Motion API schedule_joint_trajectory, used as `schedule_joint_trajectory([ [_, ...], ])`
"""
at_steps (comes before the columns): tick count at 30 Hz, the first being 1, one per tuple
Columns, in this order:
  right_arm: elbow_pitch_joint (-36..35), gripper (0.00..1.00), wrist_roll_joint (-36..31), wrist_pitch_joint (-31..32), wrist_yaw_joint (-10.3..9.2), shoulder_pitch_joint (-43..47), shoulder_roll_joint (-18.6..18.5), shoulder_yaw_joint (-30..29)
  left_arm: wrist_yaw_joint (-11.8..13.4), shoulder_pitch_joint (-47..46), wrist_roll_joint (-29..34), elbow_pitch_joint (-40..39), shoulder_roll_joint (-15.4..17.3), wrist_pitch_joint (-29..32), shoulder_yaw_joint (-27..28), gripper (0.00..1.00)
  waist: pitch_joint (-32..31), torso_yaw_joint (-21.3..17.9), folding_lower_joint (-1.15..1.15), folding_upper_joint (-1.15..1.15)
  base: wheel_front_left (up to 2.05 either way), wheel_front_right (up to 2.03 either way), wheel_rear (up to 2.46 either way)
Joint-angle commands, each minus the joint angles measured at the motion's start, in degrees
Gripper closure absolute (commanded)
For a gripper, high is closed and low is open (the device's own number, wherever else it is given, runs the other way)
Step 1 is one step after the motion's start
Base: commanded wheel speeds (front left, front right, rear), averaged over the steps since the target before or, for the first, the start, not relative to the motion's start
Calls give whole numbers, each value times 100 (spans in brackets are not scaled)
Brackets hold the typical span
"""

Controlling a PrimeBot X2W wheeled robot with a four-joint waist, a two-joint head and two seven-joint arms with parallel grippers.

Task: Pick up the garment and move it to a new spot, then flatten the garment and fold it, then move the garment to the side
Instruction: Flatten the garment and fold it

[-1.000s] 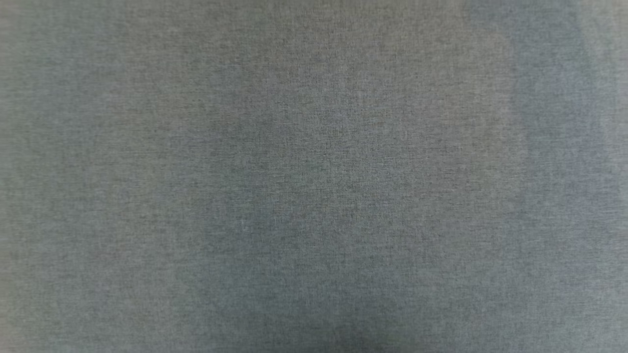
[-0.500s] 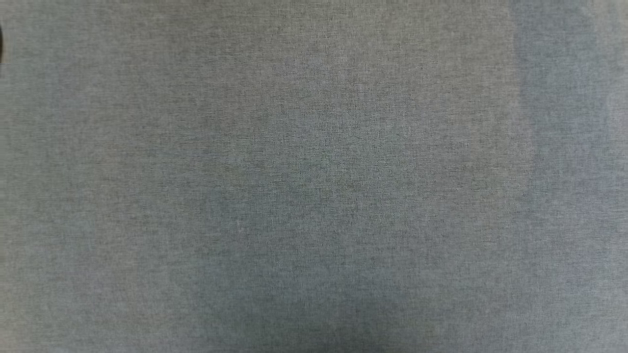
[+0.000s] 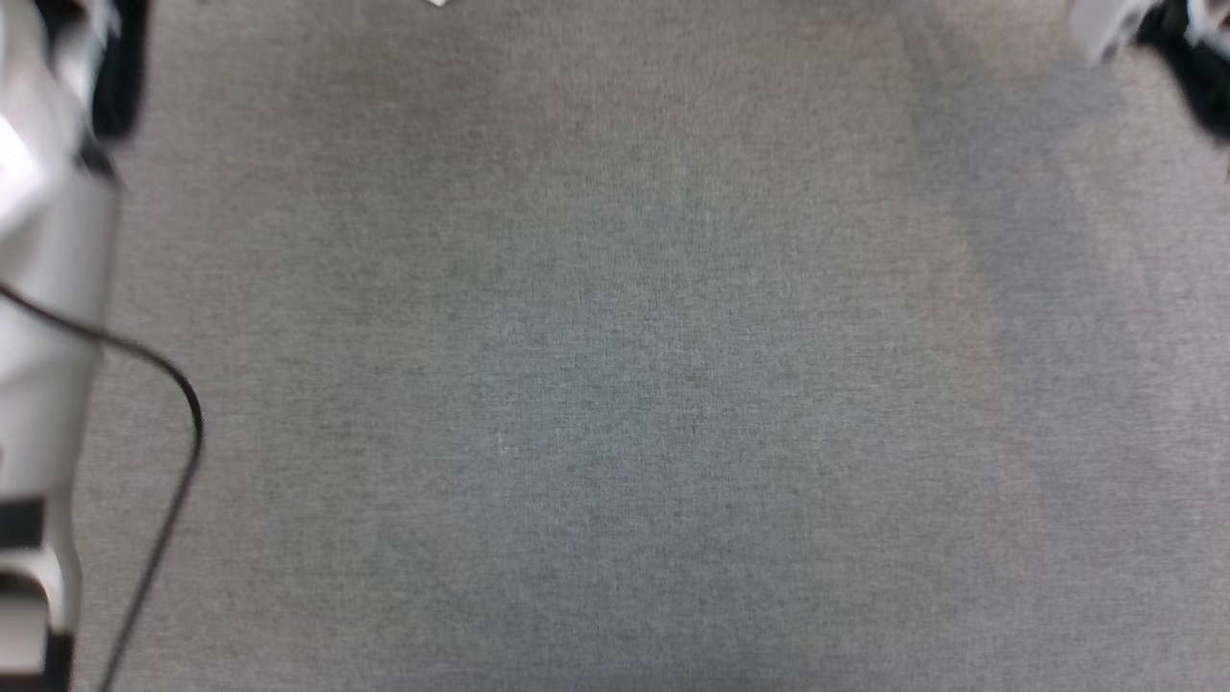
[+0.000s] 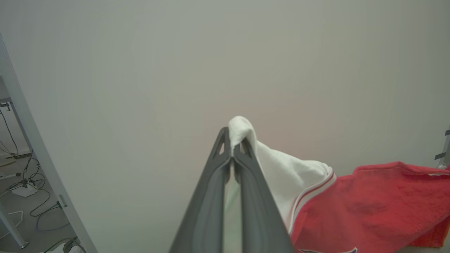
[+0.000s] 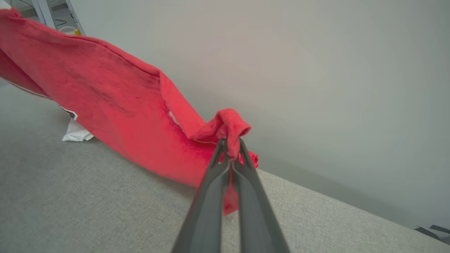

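While the T-shirt (image 4: 379, 203) hangs between the two arms, the step in hand looks like carrying it to a new spot on the grey table (image 3: 615, 384) and laying it down flat.

At the far left of the head view the pale left forearm (image 3: 48, 288) runs up the edge, with a black cable (image 3: 183, 413) looping beside it. The left gripper (image 4: 233, 140) is clamped tight on the tip of the white sleeve (image 4: 291, 172), and a little fold of cloth pokes out above the fingertips. From there the sleeve runs to its striped trim (image 4: 313, 196) and into the red body, which stretches off to the right against a plain wall (image 4: 211, 52). Further right, the right gripper (image 5: 230, 144) is pinched shut on a bunched red edge. The red cloth sags away from it, and a white corner (image 5: 75, 135) low down seems to rest on the table.

To do this well, I would hold the two grippers well apart and level, so the cloth stays taut enough not to twist. Lower both together, let the hanging edge land first, and then draw the shirt back over it so it spreads out. Both grips are small pinches near an edge, so a sharp tug could pull the jersey free. Slow, even motion is safer.
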Motion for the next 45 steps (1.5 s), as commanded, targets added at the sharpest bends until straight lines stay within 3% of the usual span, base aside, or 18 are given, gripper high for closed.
schedule_joint_trajectory([
  [1,-121,100,150,-24,-4,342,-112,140,80,489,-46,-164,47,-32,64,100,-533,68,0,0,0,0,0],
  [13,-1186,100,1001,-8,-4,2527,-1035,994,541,4178,-221,-1270,270,15,-22,100,-1702,155,0,0,0,0,0],
  [29,-1976,100,1600,148,-4,4873,-1758,1276,1302,7338,-964,-2330,186,669,-367,100,-2601,226,0,0,0,0,0],
  [40,-2686,100,2042,541,-4,6009,-2336,1085,1062,8377,-1737,-2625,332,1432,-684,100,-2775,267,0,0,0,0,0],
  [45,-2855,100,2075,610,-4,6205,-2426,831,1015,8340,-1709,-2742,394,1295,-609,100,-2683,277,0,0,0,0,0],
])
